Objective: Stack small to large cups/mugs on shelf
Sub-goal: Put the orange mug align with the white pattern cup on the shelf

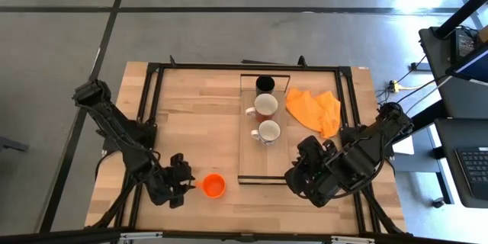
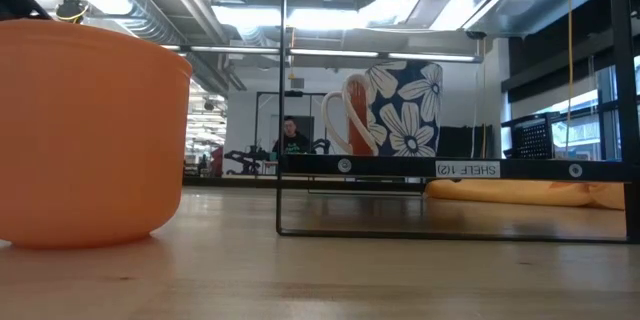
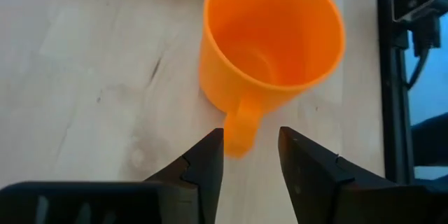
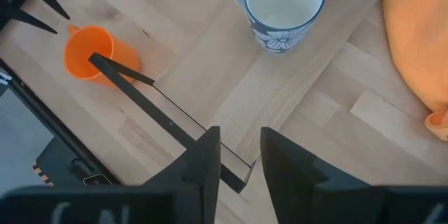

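Wooden counter (image 1: 191,114), black-framed, grey floor around it. Left gripper (image 3: 250,155) sits low at the near-left of the counter, jaws apart and released, nothing clamped; the small handle of the orange cup (image 3: 269,38) lies just ahead of the gap between the two fingers. Orange cup stands upright on the bare counter, mouth up, near the front corner of the shelf (image 1: 248,169) but not on it.

Right gripper (image 4: 240,155) waits over the near-right end of the shelf; fingers parted, holding nothing.

On the shelf, in a row from the far end: black tumbler (image 1: 264,84), a red-brown mug (image 1: 265,106), then a white mug (image 1: 268,132) with a blue flower pattern outside. Orange cloth (image 1: 314,110) lies beside the shelf on the right.

Handling, judged: orange cup looks like thin plastic, so light, fairly stiff, not fragile, somewhat slick; likely to tip or skid if nudged. Handle is small and would let the cup swing; pinching the rim wall beside the handle seems the steadier hold.
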Controlling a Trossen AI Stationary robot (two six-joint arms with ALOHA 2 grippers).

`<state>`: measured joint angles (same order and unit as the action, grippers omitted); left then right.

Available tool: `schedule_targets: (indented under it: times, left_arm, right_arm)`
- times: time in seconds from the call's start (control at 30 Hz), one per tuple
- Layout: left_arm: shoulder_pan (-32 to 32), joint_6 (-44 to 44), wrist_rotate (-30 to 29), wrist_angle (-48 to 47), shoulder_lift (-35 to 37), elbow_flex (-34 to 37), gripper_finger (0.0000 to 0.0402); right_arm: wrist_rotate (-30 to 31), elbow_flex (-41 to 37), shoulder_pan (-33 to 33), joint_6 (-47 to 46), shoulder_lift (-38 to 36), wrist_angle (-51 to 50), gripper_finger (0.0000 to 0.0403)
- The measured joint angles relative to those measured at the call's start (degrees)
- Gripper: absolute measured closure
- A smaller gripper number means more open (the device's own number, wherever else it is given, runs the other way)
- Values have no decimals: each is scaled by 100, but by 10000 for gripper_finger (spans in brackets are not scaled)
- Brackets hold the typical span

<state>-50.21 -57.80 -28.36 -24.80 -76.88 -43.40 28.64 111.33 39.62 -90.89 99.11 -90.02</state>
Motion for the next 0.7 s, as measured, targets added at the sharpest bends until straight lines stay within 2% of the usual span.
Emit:
schedule_targets:
  times: [0.33,0.7]
  left_arm:
    - [103,146,280,2,0,0,268]
    - [72,293,295,155,-3,0,268]
  right_arm:
    - [-35,0,0,-2,0,0,298]
    - [-35,0,0,0,0,0,298]
